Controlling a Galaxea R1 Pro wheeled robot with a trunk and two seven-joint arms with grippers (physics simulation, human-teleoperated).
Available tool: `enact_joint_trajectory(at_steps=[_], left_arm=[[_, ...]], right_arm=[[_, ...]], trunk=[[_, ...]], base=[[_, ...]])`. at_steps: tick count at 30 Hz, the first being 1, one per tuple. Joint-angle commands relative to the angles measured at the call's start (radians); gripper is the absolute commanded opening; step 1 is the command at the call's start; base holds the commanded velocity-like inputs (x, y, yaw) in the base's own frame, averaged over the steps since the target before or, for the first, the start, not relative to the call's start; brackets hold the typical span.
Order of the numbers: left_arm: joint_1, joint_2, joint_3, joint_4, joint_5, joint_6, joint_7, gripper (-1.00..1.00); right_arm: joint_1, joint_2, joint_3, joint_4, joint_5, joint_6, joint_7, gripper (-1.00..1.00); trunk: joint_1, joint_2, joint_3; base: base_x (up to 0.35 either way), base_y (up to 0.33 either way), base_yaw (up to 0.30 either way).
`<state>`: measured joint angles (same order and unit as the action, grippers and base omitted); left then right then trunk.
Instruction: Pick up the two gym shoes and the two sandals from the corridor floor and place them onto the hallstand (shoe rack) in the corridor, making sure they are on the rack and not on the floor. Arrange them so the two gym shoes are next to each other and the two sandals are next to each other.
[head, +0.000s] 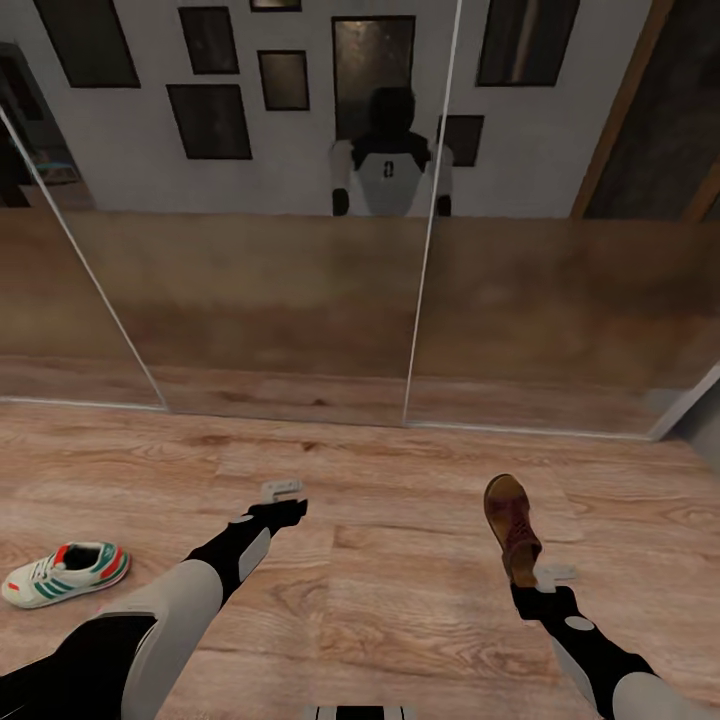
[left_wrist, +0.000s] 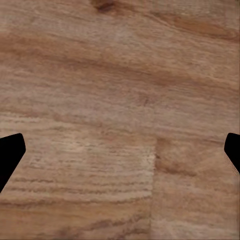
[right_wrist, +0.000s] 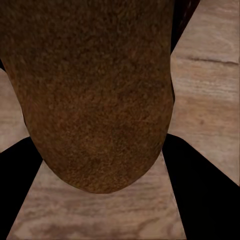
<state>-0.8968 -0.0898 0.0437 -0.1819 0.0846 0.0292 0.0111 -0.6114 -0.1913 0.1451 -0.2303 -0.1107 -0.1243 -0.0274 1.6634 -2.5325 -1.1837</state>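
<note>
One white gym shoe (head: 66, 573) with green stripes and red accents lies on the corridor floor (head: 390, 590) at the near left. A brown sandal (head: 511, 526) stands on end with my right gripper (head: 530, 582) shut on its near end. In the right wrist view the sandal's brown underside (right_wrist: 95, 95) sits between the dark fingers (right_wrist: 200, 195). My left gripper (head: 285, 497) hovers open over bare planks, right of the gym shoe and well apart from it. Its fingertips (left_wrist: 10, 150) show wide apart over wood, with nothing between them. The hallstand is out of view.
Tall mirrored panels (head: 300, 300) with thin white frames stand straight ahead along the floor's far edge, reflecting the robot and dark picture frames. A grey wall corner (head: 700, 420) is at the far right. Open floor lies between the two arms.
</note>
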Motion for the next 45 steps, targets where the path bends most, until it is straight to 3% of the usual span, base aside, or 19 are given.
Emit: enact_joint_trajectory(at_steps=[1,11,16,21,45], left_arm=[[-0.001,-0.001,0.004,0.0,0.009,0.003,0.001,1.0],[-0.001,-0.001,0.004,0.0,0.009,0.003,0.001,1.0],[-0.001,-0.001,0.004,0.0,0.009,0.003,0.001,1.0],[-0.001,-0.001,0.004,0.0,0.009,0.003,0.001,1.0],[-0.001,-0.001,0.004,0.001,0.009,0.003,0.001,1.0]], right_arm=[[0.0,-0.001,0.008,0.0,-0.01,-0.003,-0.003,-1.0],[0.001,0.0,0.012,0.0,-0.01,-0.003,-0.002,-1.0],[0.001,0.0,0.084,0.001,-0.01,-0.003,-0.003,-1.0],[0.001,0.0,0.107,0.002,-0.011,-0.003,-0.003,-1.0],[0.002,0.001,0.113,0.003,-0.012,-0.005,-0.003,-1.0]], trunk=[[0.0,0.0,-0.001],[0.0,0.0,0.0],[0.0,0.0,0.0],[0.0,0.0,0.0],[0.0,0.0,0.0]], base=[[0.102,-0.349,0.3],[0.107,-0.35,0.3],[0.082,-0.263,0.3],[0.02,-0.064,0.3],[0.001,-0.003,0.3]])
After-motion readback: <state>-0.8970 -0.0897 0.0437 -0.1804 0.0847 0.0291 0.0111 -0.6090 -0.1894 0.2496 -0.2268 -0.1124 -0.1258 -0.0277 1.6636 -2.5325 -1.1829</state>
